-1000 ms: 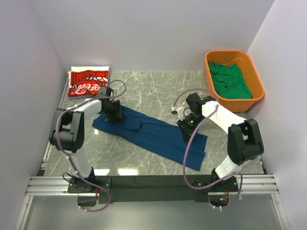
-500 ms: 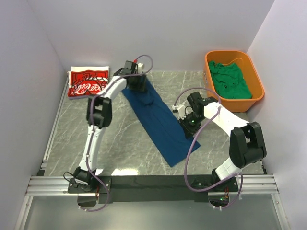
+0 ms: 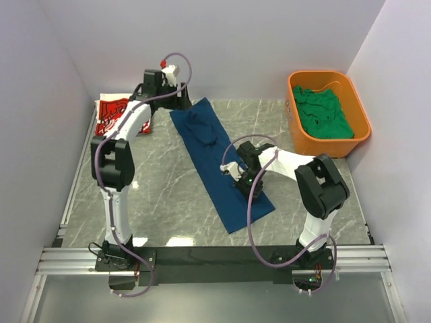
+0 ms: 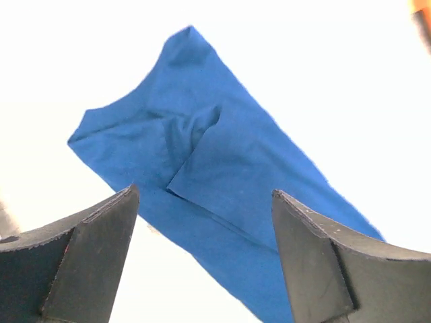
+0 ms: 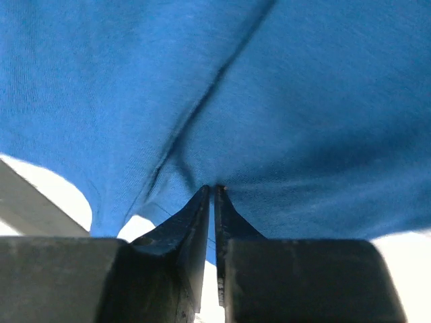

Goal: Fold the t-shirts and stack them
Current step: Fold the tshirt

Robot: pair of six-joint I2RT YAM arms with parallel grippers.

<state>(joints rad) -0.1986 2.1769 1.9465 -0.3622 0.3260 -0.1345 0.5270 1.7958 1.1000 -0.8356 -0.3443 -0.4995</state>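
Top external view: the navy t-shirt [image 3: 215,158] lies as a long folded strip diagonally on the tabletop [image 3: 161,182]. The left tool [image 4: 203,194] is released, jaws wide, near the strip's far end; the right tool [image 5: 214,188] is clenched on the cloth at its right-hand edge. The red t-shirt [image 3: 106,116] lies far left, the green t-shirt [image 3: 323,114] in the tub [image 3: 330,145].

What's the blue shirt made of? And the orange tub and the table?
Blue shirt: soft matte cloth, probably cotton knit; it creases and drapes. Orange tub: likely plastic, smooth with a moulded rim. Table: looks like grey marble, veined and shiny, maybe only printed.
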